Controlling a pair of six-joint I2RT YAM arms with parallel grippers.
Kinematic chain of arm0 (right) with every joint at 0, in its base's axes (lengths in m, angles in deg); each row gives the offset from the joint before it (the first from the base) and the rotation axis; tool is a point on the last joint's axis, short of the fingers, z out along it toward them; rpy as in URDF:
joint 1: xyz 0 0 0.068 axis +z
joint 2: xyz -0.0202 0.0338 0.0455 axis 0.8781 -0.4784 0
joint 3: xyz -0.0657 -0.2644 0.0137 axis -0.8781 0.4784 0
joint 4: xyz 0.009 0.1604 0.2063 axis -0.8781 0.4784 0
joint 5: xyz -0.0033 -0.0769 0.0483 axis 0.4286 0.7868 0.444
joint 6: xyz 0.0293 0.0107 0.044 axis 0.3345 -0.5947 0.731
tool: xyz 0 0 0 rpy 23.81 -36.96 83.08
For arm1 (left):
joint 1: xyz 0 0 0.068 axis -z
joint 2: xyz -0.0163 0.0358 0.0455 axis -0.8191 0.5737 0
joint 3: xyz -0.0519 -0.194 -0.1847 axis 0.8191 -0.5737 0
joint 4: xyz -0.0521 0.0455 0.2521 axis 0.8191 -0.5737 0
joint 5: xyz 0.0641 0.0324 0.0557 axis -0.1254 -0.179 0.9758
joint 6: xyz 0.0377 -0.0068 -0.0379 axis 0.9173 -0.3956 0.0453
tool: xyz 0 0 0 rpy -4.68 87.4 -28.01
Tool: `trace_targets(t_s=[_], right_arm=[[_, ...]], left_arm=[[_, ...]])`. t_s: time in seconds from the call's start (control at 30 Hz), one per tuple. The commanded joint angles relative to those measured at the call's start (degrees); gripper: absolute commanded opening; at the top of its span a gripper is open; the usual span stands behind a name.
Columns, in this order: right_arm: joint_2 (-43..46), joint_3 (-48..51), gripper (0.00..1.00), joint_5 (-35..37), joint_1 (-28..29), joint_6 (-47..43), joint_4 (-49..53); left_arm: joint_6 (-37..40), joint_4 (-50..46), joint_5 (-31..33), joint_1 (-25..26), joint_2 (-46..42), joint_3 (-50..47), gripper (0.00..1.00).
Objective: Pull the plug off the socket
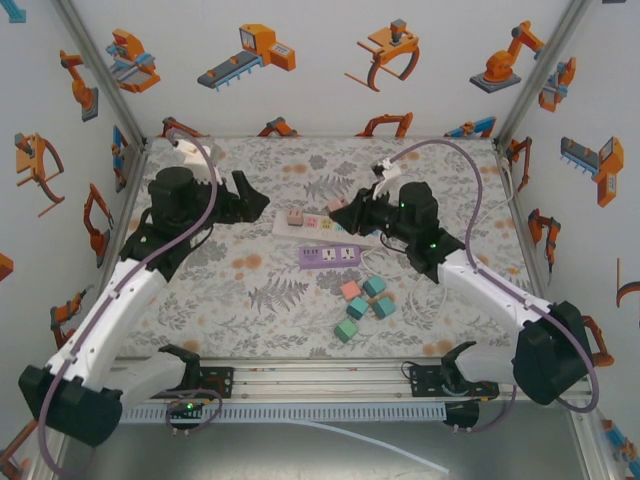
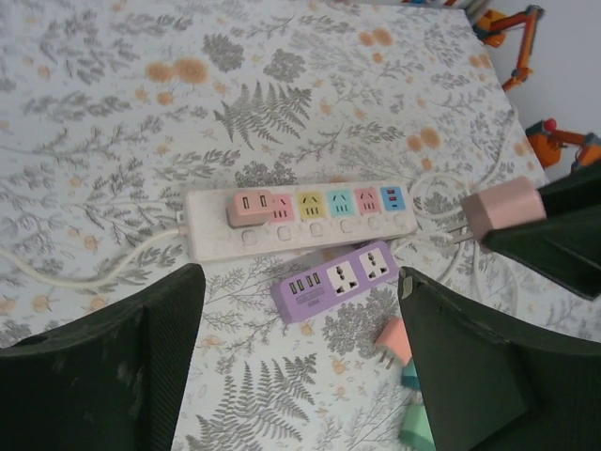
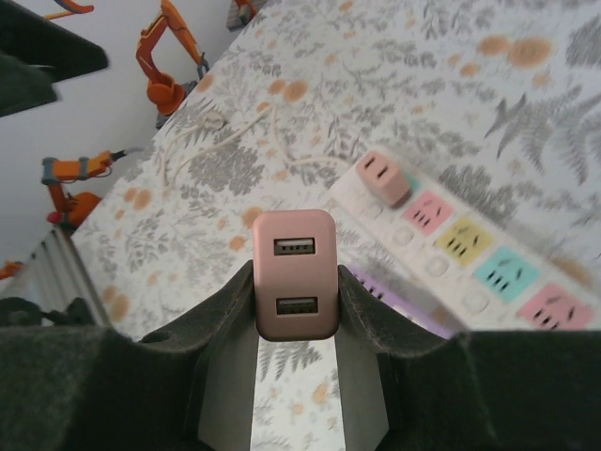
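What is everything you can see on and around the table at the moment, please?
White plastic power strip with coloured sockets: one, white, table centre.
Pink two-port USB charger plug: one, pink, held clear of the strip.
Second pink charger plug: one, pink, seated at the strip's end.
Purple plastic power strip: one, purple, beside the white strip.
Small loose cube plugs: about five; salmon, teal, green; near the purple strip.
Left arm: one, black-white, jaws open.
Right arm: one, black-white, jaws shut on the held plug.
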Motion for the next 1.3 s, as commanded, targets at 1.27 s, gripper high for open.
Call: trace_targets(t_s=[1.27], right_arm=[[-15.30,5.58,0.19,8.20,20.68,14.93,22.44]], left_arm=[[61.85,-28.09,-33.31,6.60,-18.00,-9.91,0.97]])
